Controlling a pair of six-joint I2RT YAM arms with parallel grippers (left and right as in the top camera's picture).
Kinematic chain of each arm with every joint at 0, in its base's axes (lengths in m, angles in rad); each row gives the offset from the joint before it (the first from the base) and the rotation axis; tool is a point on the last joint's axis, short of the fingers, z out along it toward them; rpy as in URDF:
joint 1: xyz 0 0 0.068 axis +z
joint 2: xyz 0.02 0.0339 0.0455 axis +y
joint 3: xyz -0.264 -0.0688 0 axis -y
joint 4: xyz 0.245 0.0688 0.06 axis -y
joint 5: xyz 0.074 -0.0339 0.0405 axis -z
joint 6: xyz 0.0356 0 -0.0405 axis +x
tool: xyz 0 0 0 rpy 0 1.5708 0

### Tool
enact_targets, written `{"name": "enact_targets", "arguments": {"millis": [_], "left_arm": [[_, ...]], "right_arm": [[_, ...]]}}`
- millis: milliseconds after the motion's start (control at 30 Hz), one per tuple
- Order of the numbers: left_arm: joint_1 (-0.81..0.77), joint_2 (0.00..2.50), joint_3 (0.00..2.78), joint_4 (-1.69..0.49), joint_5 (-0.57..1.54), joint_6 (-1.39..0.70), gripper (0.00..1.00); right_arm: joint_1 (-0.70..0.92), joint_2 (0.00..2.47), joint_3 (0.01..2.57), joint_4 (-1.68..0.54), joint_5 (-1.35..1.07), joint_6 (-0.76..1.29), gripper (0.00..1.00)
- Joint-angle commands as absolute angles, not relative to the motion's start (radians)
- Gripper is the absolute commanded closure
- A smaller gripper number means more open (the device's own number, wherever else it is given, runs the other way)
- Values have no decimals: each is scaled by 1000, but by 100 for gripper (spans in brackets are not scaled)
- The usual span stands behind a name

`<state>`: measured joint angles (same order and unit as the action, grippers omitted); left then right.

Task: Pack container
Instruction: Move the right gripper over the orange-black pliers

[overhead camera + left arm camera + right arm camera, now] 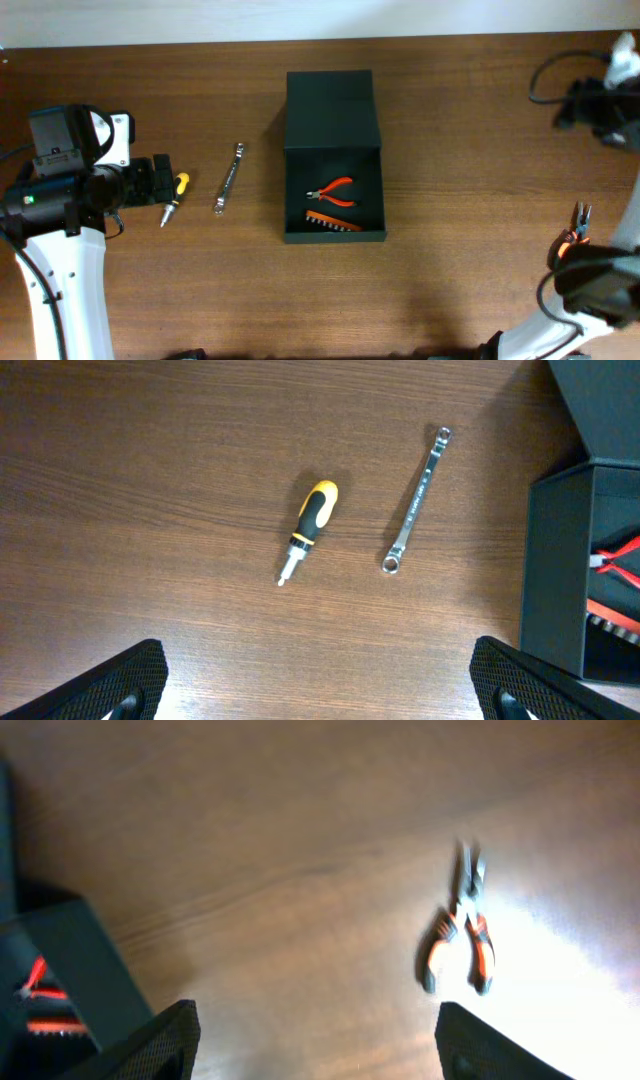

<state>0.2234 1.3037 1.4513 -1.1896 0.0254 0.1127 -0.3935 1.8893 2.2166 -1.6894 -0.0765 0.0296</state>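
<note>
The dark green container (372,195) stands open at mid-table, its flap lid (330,108) laid back. Inside lie red-handled pliers (332,190) and an orange bit strip (332,222). A yellow-and-black screwdriver (175,197) and a silver wrench (229,178) lie to its left. My left gripper (320,690) is open and empty, just short of the screwdriver (309,530) and wrench (417,497). My right gripper (315,1045) is open and empty above bare wood. Orange-handled pliers (462,925) lie ahead of it to the right, and also show in the overhead view (578,222).
The container's wall shows at the right edge of the left wrist view (555,560) and at the left of the right wrist view (80,960). My right gripper and its black cable are at the far right back corner.
</note>
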Motion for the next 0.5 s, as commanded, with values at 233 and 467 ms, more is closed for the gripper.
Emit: {"name": "enact_targets", "arguments": {"millis": [233,467], "left_arm": [[220,1307,1468,-1190,46,118,1],[220,1307,1468,-1190,49,118,1]], "right_arm": [[-652,1465,1631,-1522,-14,54,13],[-733,1487,1297,-1306,-14,61,0]]}}
